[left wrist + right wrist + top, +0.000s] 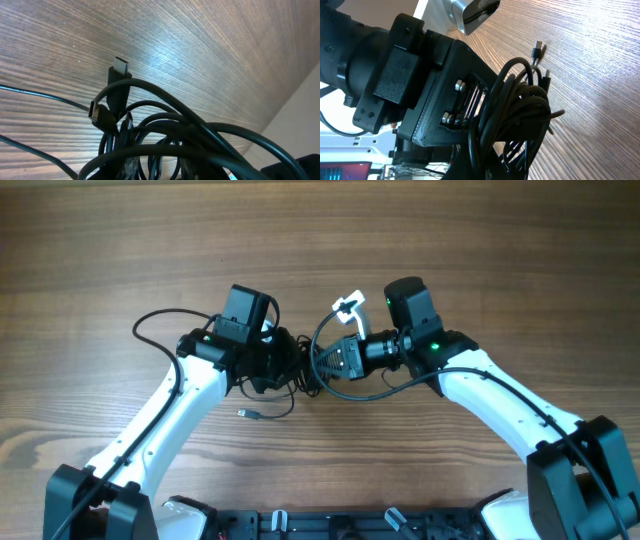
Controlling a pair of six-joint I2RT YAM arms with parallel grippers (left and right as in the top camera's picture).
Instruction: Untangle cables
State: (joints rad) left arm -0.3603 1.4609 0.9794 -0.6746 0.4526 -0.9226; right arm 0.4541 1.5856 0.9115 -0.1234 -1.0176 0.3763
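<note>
The cables (303, 375) form one black tangle at mid-table, between both grippers. My left gripper (283, 368) reaches into it from the left. In the left wrist view the bundle (165, 125) fills the foreground, with two plug ends (120, 67) sticking up. The left fingers (130, 167) show dimly behind the strands, a little apart, with cords between them; I cannot tell whether they pinch. My right gripper (318, 365) meets the tangle from the right and is shut on the cables (520, 110), which rise out of its hidden jaws.
A loose plug end (245, 413) lies on the wood in front of the left arm. One cord loops out to the left (150, 325). A white wrist camera sits behind the right gripper. The left gripper's black body (420, 85) fills the right wrist view.
</note>
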